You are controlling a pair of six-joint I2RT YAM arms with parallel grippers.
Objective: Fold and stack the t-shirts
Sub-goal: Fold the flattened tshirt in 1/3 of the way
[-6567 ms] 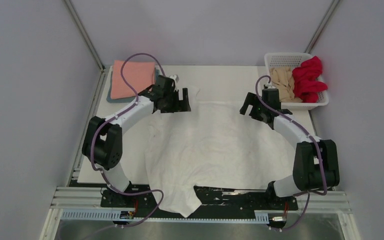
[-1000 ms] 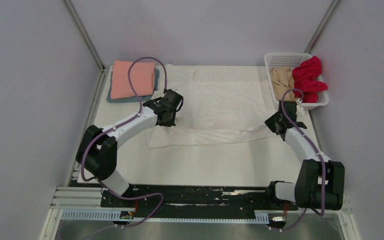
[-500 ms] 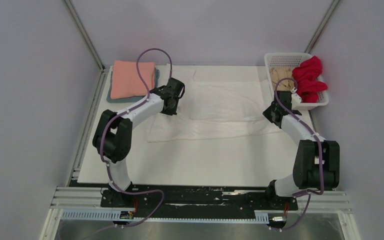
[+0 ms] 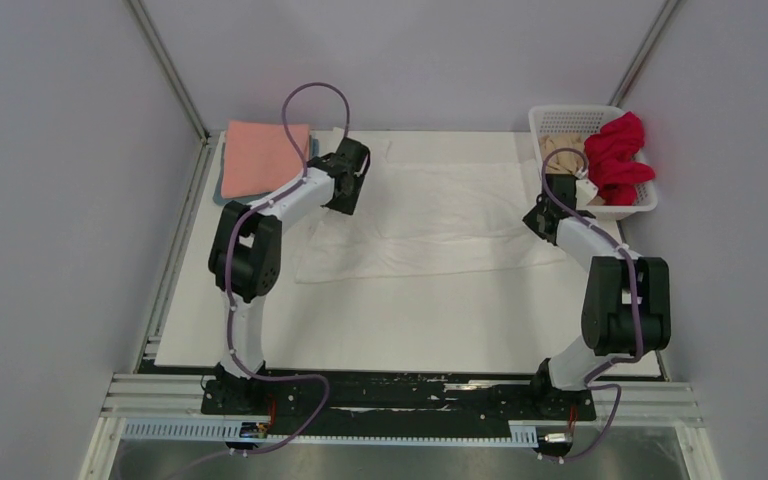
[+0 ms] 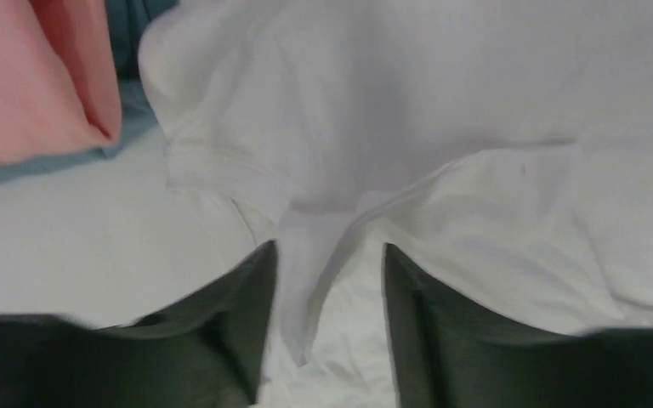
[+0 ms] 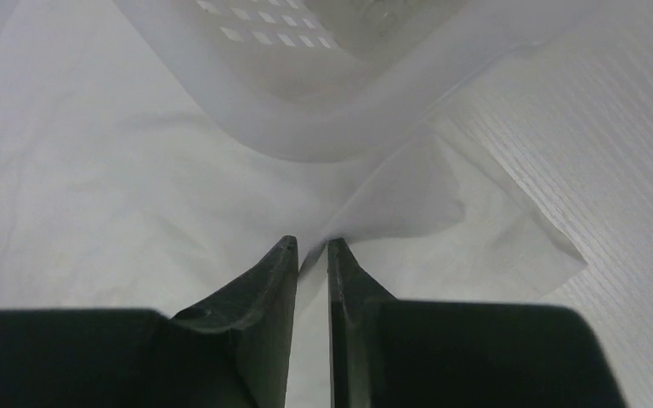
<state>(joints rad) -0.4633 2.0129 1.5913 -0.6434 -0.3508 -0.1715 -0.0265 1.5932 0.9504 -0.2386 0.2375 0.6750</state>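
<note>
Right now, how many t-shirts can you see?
5: white tee spread mid-table, salmon pink tee folded atop grey-blue tee far left, red tee and beige tee in the basket far right. Others may be hidden.

You have nothing to read in any of the three views. The white t-shirt (image 4: 440,220) carries no print, tag or size mark that you can make out. The folded salmon pink t-shirt (image 4: 260,155) to its left is plain cloth. The basket (image 4: 570,112) to the right of the white t-shirt shows only its bare lattice, with no brand, number or sticker legible on it.
</note>
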